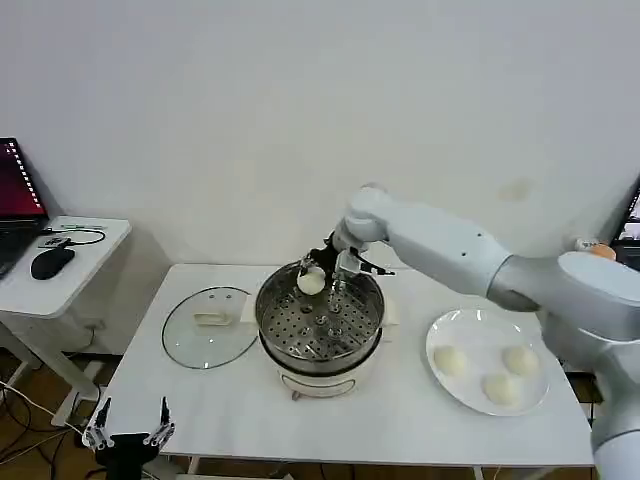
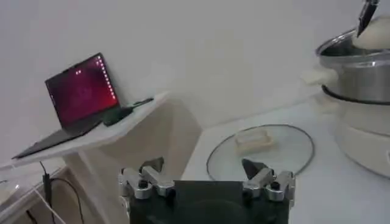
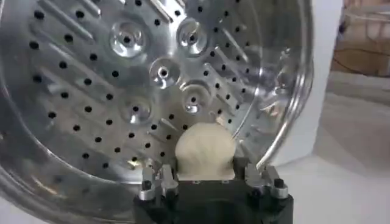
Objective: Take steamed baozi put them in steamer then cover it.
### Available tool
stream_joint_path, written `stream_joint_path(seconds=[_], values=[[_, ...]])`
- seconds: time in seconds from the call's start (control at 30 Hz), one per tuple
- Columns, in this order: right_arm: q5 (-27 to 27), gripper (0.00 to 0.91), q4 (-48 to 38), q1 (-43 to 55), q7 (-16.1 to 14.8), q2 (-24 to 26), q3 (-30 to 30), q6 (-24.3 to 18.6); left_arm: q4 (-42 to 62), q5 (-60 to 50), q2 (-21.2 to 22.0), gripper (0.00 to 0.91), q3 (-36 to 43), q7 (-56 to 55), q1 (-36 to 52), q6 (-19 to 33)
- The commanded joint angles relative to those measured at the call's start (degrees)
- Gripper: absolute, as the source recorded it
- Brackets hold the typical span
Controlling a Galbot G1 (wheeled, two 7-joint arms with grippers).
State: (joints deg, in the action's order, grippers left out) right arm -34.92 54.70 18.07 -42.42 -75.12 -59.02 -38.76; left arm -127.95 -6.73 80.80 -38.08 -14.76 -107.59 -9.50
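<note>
Lowering the held baozi (image 1: 311,283) closer to the perforated floor before letting go would have kept it from rolling. At frame centre the right gripper (image 1: 325,271) hung over the steamer (image 1: 320,322), fingers clamped on it, arm reaching in from the right (three more waited on the plate (image 1: 443,328)). The left gripper (image 1: 128,430), fingers apart, idled lower left beside the cover (image 1: 209,325) on the desk (image 1: 400,420).

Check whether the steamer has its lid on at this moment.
Off. The glass lid lies flat on the table beside the steamer, whose perforated basket is open while the right end effector holds a baozi over it.
</note>
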Motion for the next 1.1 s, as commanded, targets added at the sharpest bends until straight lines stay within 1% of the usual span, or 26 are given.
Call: stream_joint_path(seconds=[0.03,0.2,0.23,0.27,0.47,0.53,0.57,0.6,0.67,0.7,0.73,0.8,0.83,0.87,0.9,0.97,1.0,1.03,1.1], values=[[-5.41,0.605,-3.14,-1.2,1.34,-2.0,1.37,-2.6,0.03,0.03,-0.02,0.907,-0.08,-0.03,-0.05,0.02],[-5.42,0.665,-2.96,-1.37,1.15,-2.05,1.23,-2.43,-0.11,0.05,-0.09,0.907,-0.04,-0.06,0.06,0.03],[-5.38,0.715,-2.96,-1.39,1.14,-2.04,1.24,-2.4,-0.09,0.03,-0.06,0.907,0.04,-0.11,0.03,0.04],[-5.38,0.907,-2.92,-1.38,1.08,-2.05,1.22,-2.39,-0.1,0.0,-0.07,0.907,0.07,-0.13,0.02,0.05],[-4.61,0.907,-2.21,-1.31,1.38,-1.72,0.67,-2.7,-0.72,0.02,-0.13,0.907,0.08,-0.24,-0.32,0.07],[-3.32,0.907,-0.51,0.08,1.61,-0.95,-0.55,-1.67,-0.76,-0.04,-0.14,0.907,0.12,-0.28,-0.46,0.07],[-1.11,0.907,0.48,0.97,1.48,-0.35,-0.94,-1.04,-0.79,-0.09,-0.15,0.907,0.18,-0.28,-0.49,0.07],[0.57,0.907,1.75,2.17,1.04,0.38,-1.54,0.2,-0.83,-0.16,-0.13,0.907,0.31,-0.27,-0.49,0.05],[3.86,0.907,4.6,3.91,-0.78,1.74,-3.27,3.25,-0.97,-0.28,-0.02,0.907,0.52,-0.25,-0.39,-0.1],[6.91,0.907,7.17,5.66,-1.71,3.43,-4.56,5.34,-1.0,-0.41,-0.02,0.907,0.63,-0.16,-0.38,-0.22],[7.86,0.907,8.98,6.27,-1.92,4.31,-5.17,6.02,-1.03,-0.44,-0.01,0.907,0.89,-0.21,-0.4,-0.23],[14.37,0.907,12.96,8.55,-2.99,7.29,-6.88,8.43,-1.34,-0.65,0.11,0.907,1.35,-0.22,-0.52,-0.21],[19.6,0.907,17.63,11.32,-3.44,9.6,-9.15,12.52,-1.66,-0.77,0.06,0.907,1.52,-0.19,-0.73,-0.21],[22.29,0.907,20.55,12.68,-3.73,11.83,-9.46,16.04,-1.95,-0.78,-0.06,0.907,1.64,-0.13,-0.93,-0.23],[24.29,0.907,23.32,14.06,-4.73,13.81,-9.22,19.14,-2.17,-0.8,-0.25,0.907,1.72,-0.05,-0.99,-0.3],[25.2,0.907,27.86,16.0,-6.17,18.13,-8.45,24.66,-2.24,-1.18,-0.77,0.907,2.1,0.2,-0.74,-0.67],[25.43,0.907,28.73,16.73,-6.68,19.28,-8.43,25.81,-2.36,-1.29,-0.98,0.907,2.3,0.29,-0.69,-0.85],[25.59,0.907,30.4,17.63,-7.43,22.73,-8.61,28.76,-2.46,-1.36,-1.13,0.907,2.56,0.4,-0.7,-0.93],[25.32,0.907,31.84,18.27,-8.03,26.32,-9.06,30.59,-2.41,-1.4,-1.58,0.907,2.9,0.72,-0.45,-0.97]])
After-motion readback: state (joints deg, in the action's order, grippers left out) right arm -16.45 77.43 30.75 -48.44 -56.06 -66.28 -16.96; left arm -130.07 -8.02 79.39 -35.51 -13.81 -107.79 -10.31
